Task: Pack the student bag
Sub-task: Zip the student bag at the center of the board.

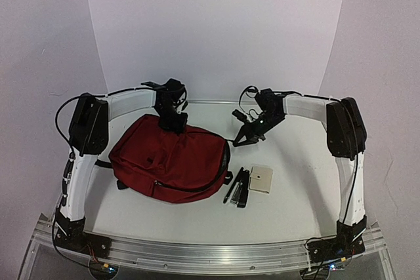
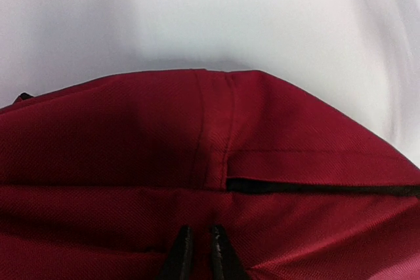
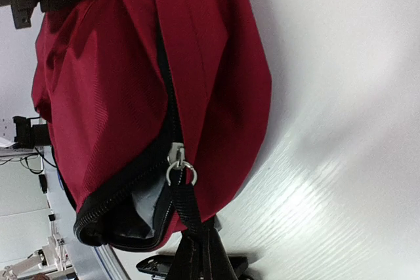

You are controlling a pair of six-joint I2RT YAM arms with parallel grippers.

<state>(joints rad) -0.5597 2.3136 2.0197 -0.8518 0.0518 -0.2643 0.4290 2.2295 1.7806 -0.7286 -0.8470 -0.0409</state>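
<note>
A plain white curved backdrop (image 1: 216,24) closes off the room behind a white bench (image 1: 295,195), which has a metal rail (image 1: 210,254) along its near edge. The student bag (image 1: 170,159) lies slumped on the bench's left-centre, its zip partly undone so grey lining (image 3: 146,209) shows at the mouth. The left pincer (image 2: 200,231) sits on the bag's far top edge, its tips nearly together but opening, with no hold on the red cloth. The right pincer (image 3: 202,240) is clamped shut on the black pull strap (image 3: 187,204) that hangs from the zip's metal ring (image 3: 180,174). The main risk, as I judge it, is that the soft bag slides or bunches instead of the zip running. A thin pinch of fabric is a weak anchor, and if it slips free the whole bag may follow the pull. The strap could also slide out of the shut tips, or the slider could jam on the loose lining. Dark pens (image 1: 237,187) and a small tan pad (image 1: 260,179) lie just beside the bag's right side, where a dragged bag might knock them away.
</note>
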